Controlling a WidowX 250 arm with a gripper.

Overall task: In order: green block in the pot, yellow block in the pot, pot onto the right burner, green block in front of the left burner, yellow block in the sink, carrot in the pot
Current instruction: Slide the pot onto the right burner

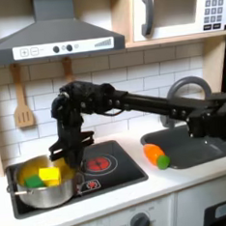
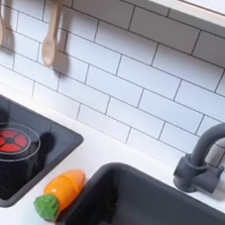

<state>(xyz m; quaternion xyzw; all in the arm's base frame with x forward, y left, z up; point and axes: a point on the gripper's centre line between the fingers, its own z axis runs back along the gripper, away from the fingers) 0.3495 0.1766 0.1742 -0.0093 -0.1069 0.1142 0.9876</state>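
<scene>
We see a shiny steel pot (image 1: pixel 42 192) holding a bright green block (image 1: pixel 32 181) and a yellow block (image 1: pixel 50 175). The carrot (image 2: pixel 60 191) is orange with a green end. The stovetop (image 2: pixel 37 155) is black with a red-ringed burner (image 2: pixel 10 140). The wall tiles (image 2: pixel 138 83) are white, the sink (image 2: pixel 152 214) dark grey, and the arm (image 1: pixel 133 101) black.

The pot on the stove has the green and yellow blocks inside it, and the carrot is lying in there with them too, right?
Not quite. In the first exterior view the pot does hold the green block and the yellow block, but the carrot is not in it. The carrot lies on the counter between the stove and the sink, as both exterior views show.
</scene>
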